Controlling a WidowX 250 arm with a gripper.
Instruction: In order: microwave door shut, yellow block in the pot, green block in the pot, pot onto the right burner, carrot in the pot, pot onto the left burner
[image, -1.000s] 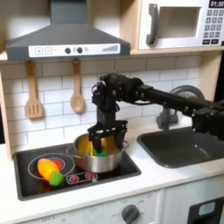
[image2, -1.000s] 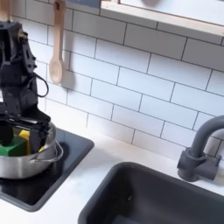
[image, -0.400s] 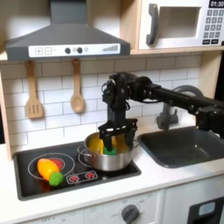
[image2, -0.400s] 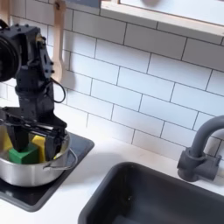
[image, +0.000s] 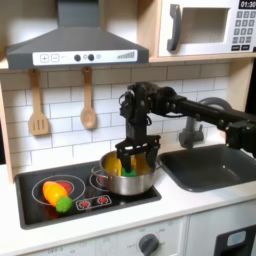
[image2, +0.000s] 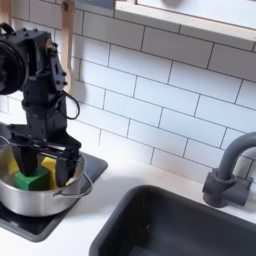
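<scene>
**Pot on the stovetop, gripper down in it**

The pot (image: 127, 178) sits on the right part of the black stovetop (image: 40, 207) in the first exterior view, its steel wall shining. Left of it on the same stovetop lies the carrot (image: 56, 192), orange with its green end toward the near side, well apart from the pot.

Inside the pot, in the second exterior view, the green block (image2: 30, 179) rests beside the yellow block (image2: 47, 165). The gripper (image2: 44, 162) reaches down into the pot with its fingers spread apart, one finger (image2: 70, 166) near the right rim; whether they press the pot's wall I cannot tell. They clamp nothing.

The black arm (image: 180, 107) comes in from the first exterior view's right, bends, and drops vertically to the pot.

Farther up, the microwave door (image: 200, 27) stands closed.
</scene>
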